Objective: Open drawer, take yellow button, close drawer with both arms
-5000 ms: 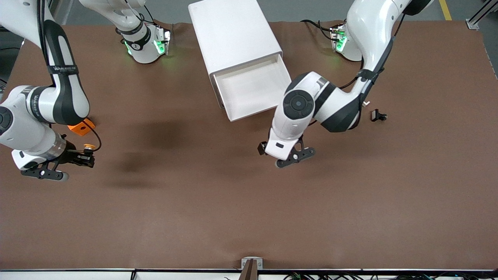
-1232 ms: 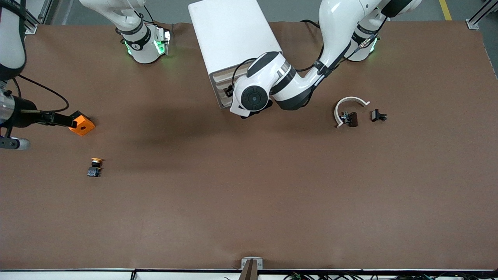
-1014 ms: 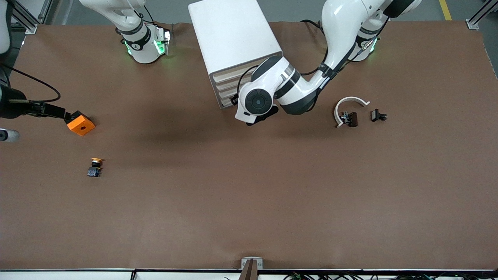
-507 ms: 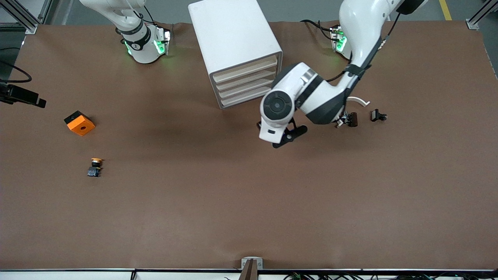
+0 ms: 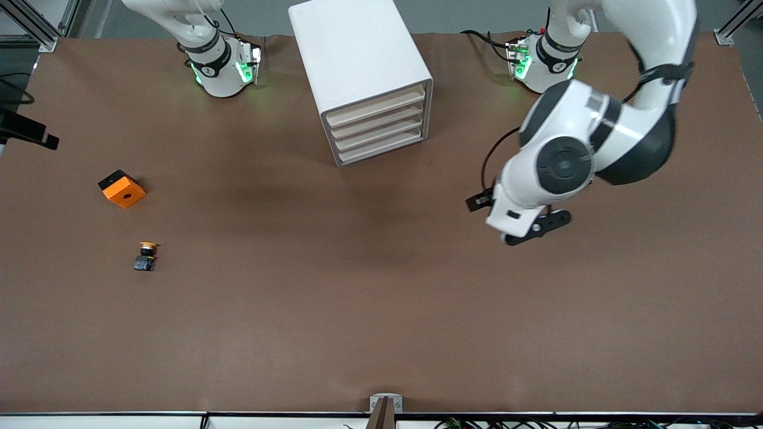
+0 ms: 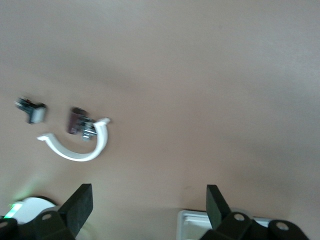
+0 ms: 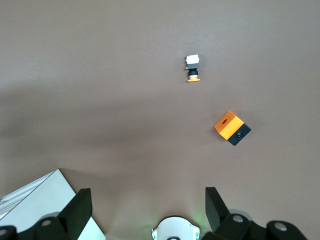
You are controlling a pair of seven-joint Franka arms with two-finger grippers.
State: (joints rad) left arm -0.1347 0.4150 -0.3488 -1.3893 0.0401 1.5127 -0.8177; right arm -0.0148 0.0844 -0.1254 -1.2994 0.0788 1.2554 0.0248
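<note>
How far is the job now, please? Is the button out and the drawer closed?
It looks finished. The top drawer sits flush in the cabinet, and the button lies on the table, nearer the camera than the orange block. Neither gripper holds anything: the left gripper is open over bare table, and the right gripper is open, high above its end.

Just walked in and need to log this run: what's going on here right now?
Nothing is being held. The drawer, topmost in the white cabinet, is shut. The button lies on the table toward the right arm's end, nearer the front camera than the orange block. The left gripper hangs open over bare table near a white curved piece and two small dark parts. The right gripper is open too, high over its end of the table.
</note>
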